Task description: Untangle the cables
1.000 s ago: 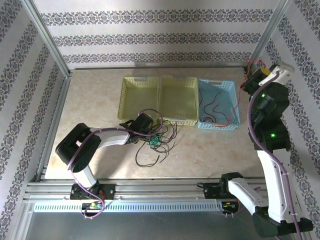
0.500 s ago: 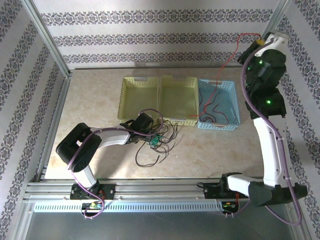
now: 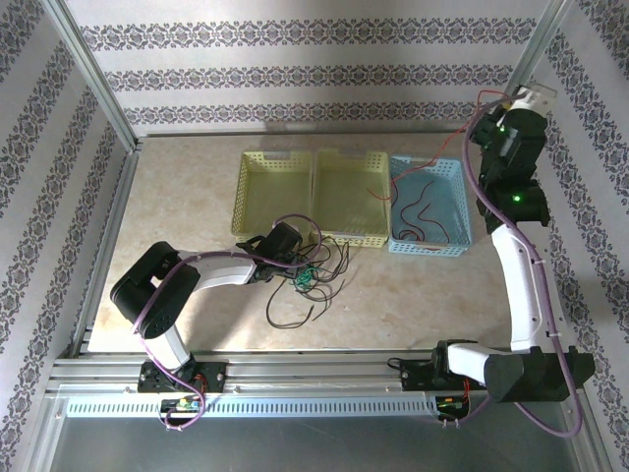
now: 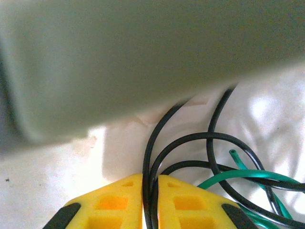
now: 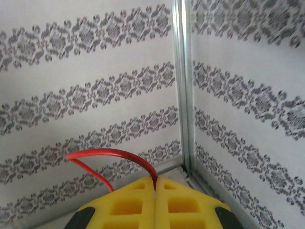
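Table [image 3: 177, 197] with baskets [image 3: 313, 197], tangled cables [image 3: 307, 278]

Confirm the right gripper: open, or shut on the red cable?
Shut on it. The right gripper has its yellow fingers closed, with the red cable pinched between them.

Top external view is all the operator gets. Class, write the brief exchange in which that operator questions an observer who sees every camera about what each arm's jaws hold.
Operator: What do the left jaws grip at the tangle?
Observer: In the left wrist view, the yellow pads are shut on black cables running up out of the gap.
Operator: And the right jaws, raised in the far corner?
Observer: In the right wrist view, they pinch the red cable, which arcs away to the left in front of the wallpaper.
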Action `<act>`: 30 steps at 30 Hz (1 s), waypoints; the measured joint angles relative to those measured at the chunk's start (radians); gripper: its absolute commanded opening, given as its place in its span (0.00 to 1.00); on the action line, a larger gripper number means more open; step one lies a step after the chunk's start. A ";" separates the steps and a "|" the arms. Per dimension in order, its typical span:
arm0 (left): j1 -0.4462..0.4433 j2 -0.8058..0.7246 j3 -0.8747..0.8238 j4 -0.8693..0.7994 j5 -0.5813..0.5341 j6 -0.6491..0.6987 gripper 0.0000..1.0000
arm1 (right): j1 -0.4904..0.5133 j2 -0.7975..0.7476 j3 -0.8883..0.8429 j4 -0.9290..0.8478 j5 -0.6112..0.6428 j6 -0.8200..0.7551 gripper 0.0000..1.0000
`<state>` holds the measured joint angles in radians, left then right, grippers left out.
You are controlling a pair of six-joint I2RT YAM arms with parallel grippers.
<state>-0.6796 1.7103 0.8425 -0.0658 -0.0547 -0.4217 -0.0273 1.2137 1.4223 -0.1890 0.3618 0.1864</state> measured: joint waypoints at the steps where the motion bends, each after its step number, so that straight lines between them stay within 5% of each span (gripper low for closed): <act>1: 0.000 0.000 0.000 0.000 0.000 0.000 0.13 | -0.006 -0.001 0.009 0.005 0.000 0.000 0.00; 12: -0.001 0.001 0.001 0.000 -0.003 0.000 0.13 | -0.029 -0.033 -0.021 0.035 -0.011 0.010 0.00; 30: -0.008 0.013 0.015 -0.006 -0.015 0.007 0.14 | 0.174 -0.199 -0.317 -0.032 0.110 -0.056 0.00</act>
<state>-0.6880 1.7233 0.8574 -0.0715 -0.0700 -0.4149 0.1463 1.0145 1.1057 -0.2214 0.4721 0.1299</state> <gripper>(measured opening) 0.137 0.047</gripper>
